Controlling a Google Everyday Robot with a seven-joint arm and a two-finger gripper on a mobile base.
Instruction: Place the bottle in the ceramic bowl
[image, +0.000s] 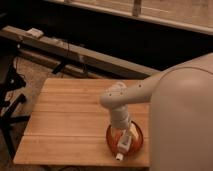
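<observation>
One wooden board (70, 120), one ceramic bowl (138, 141), one bottle (122, 145), one gripper (125, 136). Bowl at the board's right front corner, just short of the front edge. Bottle inside the bowl, tilted, cap end (119, 156) poking out over the bowl's front rim toward the board's front edge. Gripper directly above the bowl, down at the bottle's upper end; fingers open or shut: cannot tell. Arm (135, 92) reaching in from beyond the board's right side.
</observation>
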